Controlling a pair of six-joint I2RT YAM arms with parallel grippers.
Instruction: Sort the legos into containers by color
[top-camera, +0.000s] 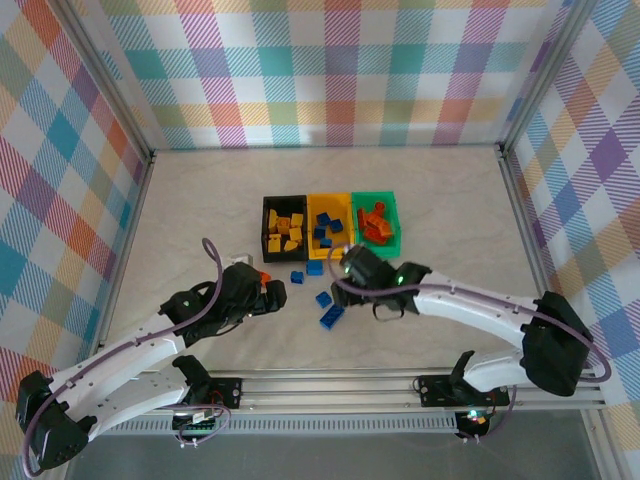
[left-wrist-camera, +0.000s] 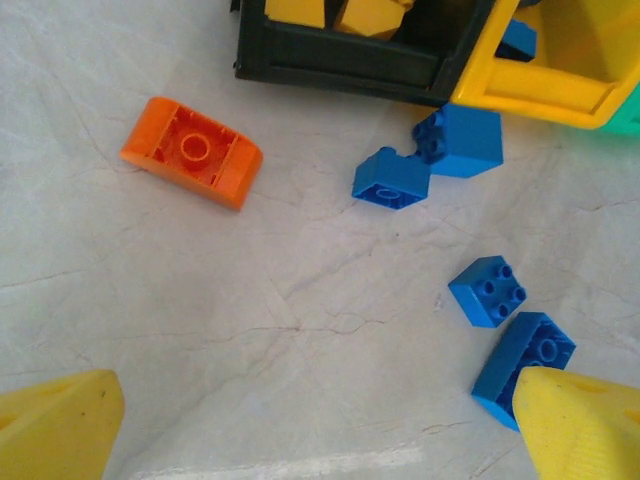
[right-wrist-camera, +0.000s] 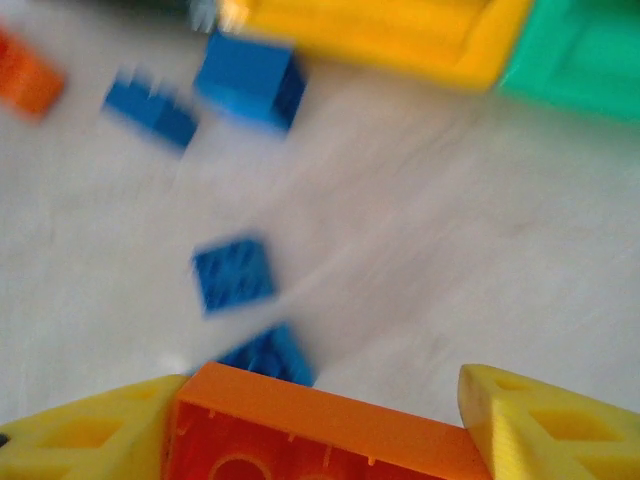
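Observation:
The three joined containers stand mid-table: black bin (top-camera: 284, 226) with yellow legos, yellow bin (top-camera: 330, 224) with blue ones, green bin (top-camera: 377, 220) with orange-red ones. Blue legos (top-camera: 323, 298) lie loose in front of them. My right gripper (right-wrist-camera: 320, 410) is shut on an orange lego (right-wrist-camera: 320, 430), hollow underside facing the camera, above the blue legos (right-wrist-camera: 232, 274); the view is motion-blurred. My left gripper (left-wrist-camera: 320, 440) stands open over bare table. An upturned orange lego (left-wrist-camera: 192, 152) lies ahead to its left, and blue legos (left-wrist-camera: 488, 290) lie to its right.
The black bin's wall (left-wrist-camera: 340, 60) and the yellow bin's corner (left-wrist-camera: 540, 85) lie just beyond the left gripper. Metal rails and plaid walls ring the table (top-camera: 200, 220). Bare tabletop stretches left and right of the bins.

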